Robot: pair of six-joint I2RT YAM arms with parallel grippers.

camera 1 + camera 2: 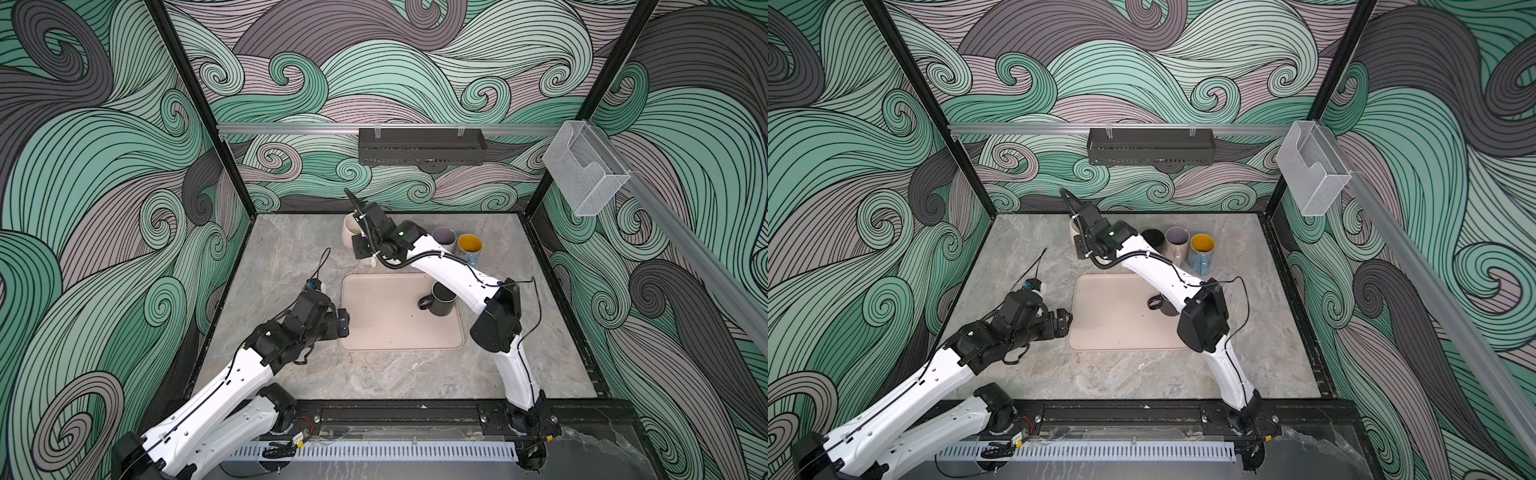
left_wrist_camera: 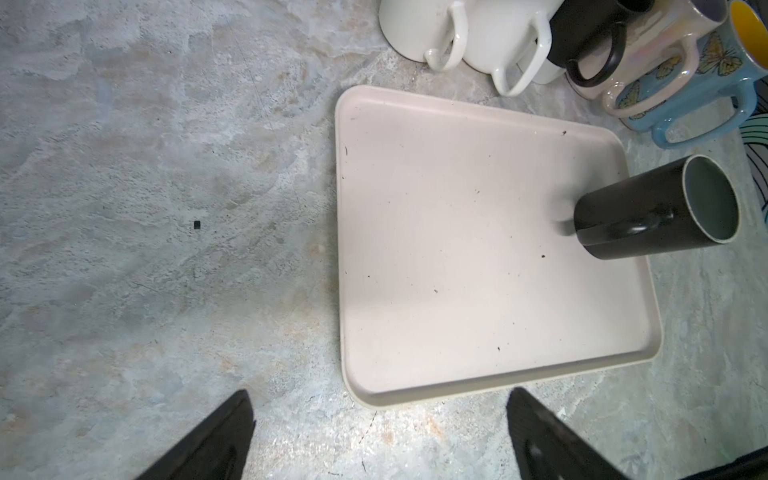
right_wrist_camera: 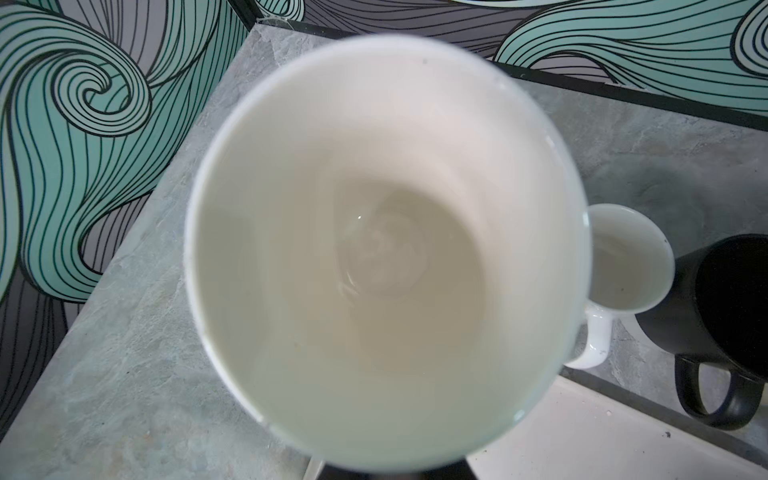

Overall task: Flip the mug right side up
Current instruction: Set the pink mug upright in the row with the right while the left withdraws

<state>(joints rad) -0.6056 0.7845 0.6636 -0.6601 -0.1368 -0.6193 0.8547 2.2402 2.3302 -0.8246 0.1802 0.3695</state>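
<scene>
The left gripper [image 2: 380, 395] hangs with its jaws spread wide just off the left edge of the beige tray [image 1: 386, 328]. Beyond the tray's far left corner the white mug [image 1: 350, 229] is held mouth up in the air. The right gripper [image 1: 365, 246] is closed on it. A black mug [image 1: 441, 305] stands upright on the tray's right side. Past the tray's far right corner stand an iridescent mug [image 1: 444, 237] and a blue butterfly mug [image 1: 469, 249].
</scene>
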